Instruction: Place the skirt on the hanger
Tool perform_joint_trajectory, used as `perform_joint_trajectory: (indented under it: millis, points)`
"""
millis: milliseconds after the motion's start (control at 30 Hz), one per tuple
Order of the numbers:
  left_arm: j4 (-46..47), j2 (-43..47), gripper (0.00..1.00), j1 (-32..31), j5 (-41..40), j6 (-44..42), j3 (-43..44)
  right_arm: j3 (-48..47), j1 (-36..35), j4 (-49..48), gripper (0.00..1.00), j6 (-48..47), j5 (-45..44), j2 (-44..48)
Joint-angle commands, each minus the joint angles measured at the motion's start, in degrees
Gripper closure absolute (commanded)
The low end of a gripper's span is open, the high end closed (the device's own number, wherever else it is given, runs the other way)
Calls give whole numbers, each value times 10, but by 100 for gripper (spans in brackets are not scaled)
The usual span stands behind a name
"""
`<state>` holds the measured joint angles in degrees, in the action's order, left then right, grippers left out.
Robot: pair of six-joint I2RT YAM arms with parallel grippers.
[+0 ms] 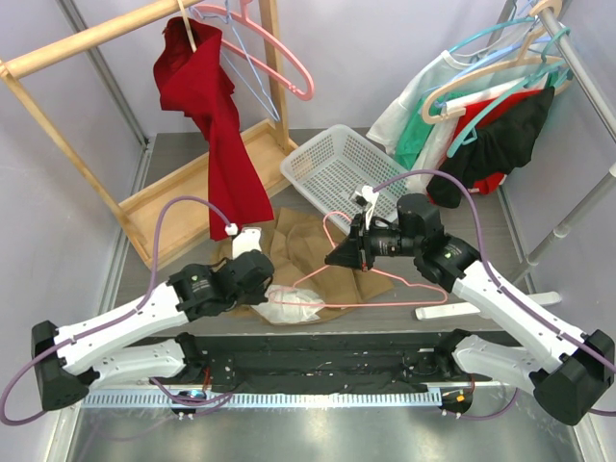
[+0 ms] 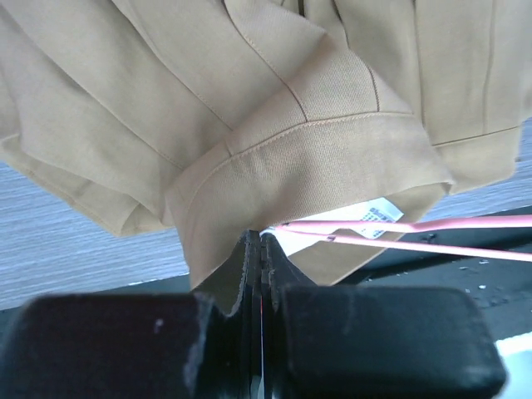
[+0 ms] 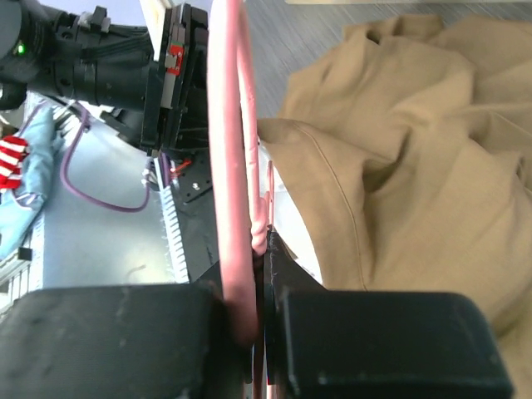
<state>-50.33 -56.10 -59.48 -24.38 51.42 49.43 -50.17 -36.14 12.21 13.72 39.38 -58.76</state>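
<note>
The tan skirt [image 1: 310, 252] lies crumpled on the table between the arms, with white lining showing at its near edge [image 1: 289, 300]. A pink wire hanger [image 1: 385, 303] lies over it, its hook toward the back. My right gripper [image 1: 342, 255] is shut on the hanger near its neck; the right wrist view shows the pink wire [image 3: 229, 166] pinched in my gripper [image 3: 266, 249], with the skirt [image 3: 399, 183] to its right. My left gripper [image 1: 272, 281] is shut on the skirt's near edge; in the left wrist view [image 2: 260, 238] tan fabric [image 2: 307, 150] hangs above the jaws, and the hanger wire [image 2: 416, 237] runs off to the right.
A white mesh basket [image 1: 332, 164] stands behind the skirt. A wooden rack [image 1: 144, 207] at back left carries a red garment [image 1: 217, 125] and pink hangers [image 1: 279, 58]. A metal rail at back right holds several garments [image 1: 481, 125]. A white bar [image 1: 433, 311] lies near the right arm.
</note>
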Motion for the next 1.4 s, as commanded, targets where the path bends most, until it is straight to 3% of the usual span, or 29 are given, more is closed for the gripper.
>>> perform_joint_trajectory:
  millis: [0, 767, 1100, 1367]
  points:
    - [-21, 35, 100, 3, -22, 18, 16, 6, 2, -70, 99, 25, 35, 14]
    - [-31, 42, 100, 4, -52, 36, 25, 100, -14, -325, 99, 156, 26, -42]
    - [-36, 46, 100, 5, -73, 46, 27, 213, -28, -587, 99, 238, -32, -78]
    - [-33, 41, 100, 5, -75, 48, 26, 245, -28, -662, 99, 252, -66, -92]
